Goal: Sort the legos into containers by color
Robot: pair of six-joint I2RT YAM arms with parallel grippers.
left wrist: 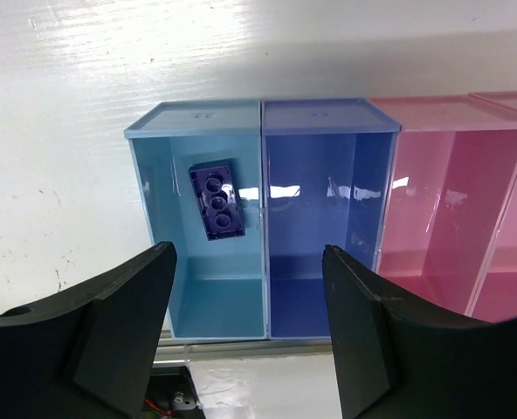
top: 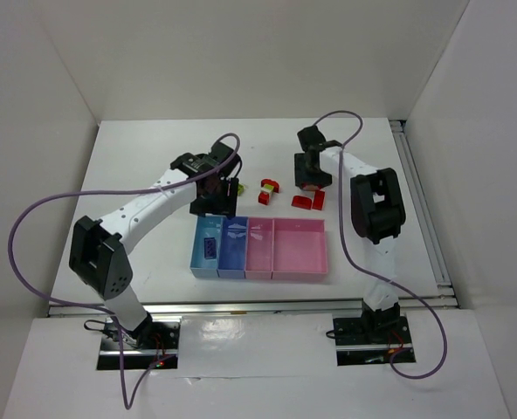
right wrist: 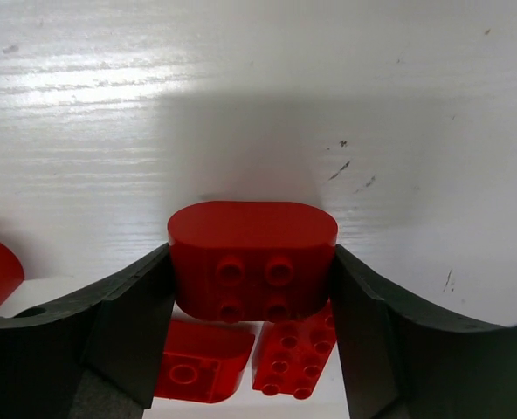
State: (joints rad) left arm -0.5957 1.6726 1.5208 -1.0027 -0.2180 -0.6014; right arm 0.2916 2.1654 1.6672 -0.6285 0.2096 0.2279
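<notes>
Two grippers in view. Right gripper (right wrist: 251, 281) pinched snugly on a rounded red brick (right wrist: 252, 253), pads flat against both its ends; two more red bricks (right wrist: 295, 353) just beneath the held one, white table (right wrist: 241, 87) stretching ahead. Left gripper (left wrist: 248, 262) spread wide, holding nothing, hovering over the shared wall of light blue tray (left wrist: 158, 201) and darker blue tray (left wrist: 363, 192). Inside the light blue tray, left of the gap, one dark blue brick (left wrist: 217, 201). Pink tray (left wrist: 451, 175) off to the right.
</notes>
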